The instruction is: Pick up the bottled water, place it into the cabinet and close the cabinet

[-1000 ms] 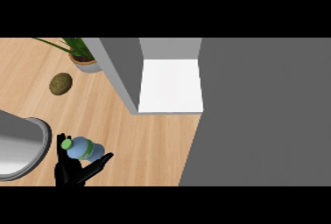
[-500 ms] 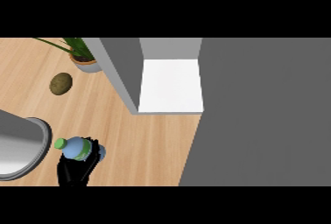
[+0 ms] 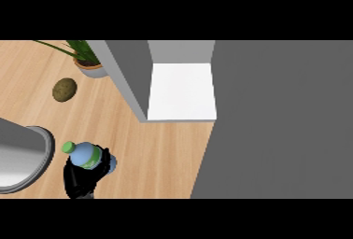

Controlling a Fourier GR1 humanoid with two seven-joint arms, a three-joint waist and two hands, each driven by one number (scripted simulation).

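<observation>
- The bottled water [image 3: 85, 155] sits low on the wooden counter [image 3: 165, 154], near the view's lower left, held in a black hand [image 3: 84, 178] that comes up from the lower edge.
- The hand's fingers [image 3: 103, 161] are curled round the bottle's far and right side, so its lower body is hidden behind them; which of the robot's hands this is cannot be told from the view.
- The bottle looks pale blue and see-through, with a green band on its body and a green cap [image 3: 68, 147]; it is tilted, cap pointing up and to the left of the fingers.
- Just left of the fingers and the cap lies the rounded rim of a shiny metal object, close to the cap; whether they touch cannot be told.
- Beyond the fingers, up and to the right, stands the cabinet [image 3: 180, 91]: its white inner floor shows, open toward the counter, with its grey side wall showing as a slanted panel on its left side.
- Bare counter lies between the fingers and the cabinet's opening.
- Well beyond the fingers, past the metal object, a brown oval thing like a kiwi [image 3: 64, 89] lies on the wood.
- Farther still, at the top, a potted plant [image 3: 86, 58] stands just beside the cabinet's left side wall.
- To the right of the fingers spreads the cabinet's open grey door [image 3: 283, 121].
</observation>
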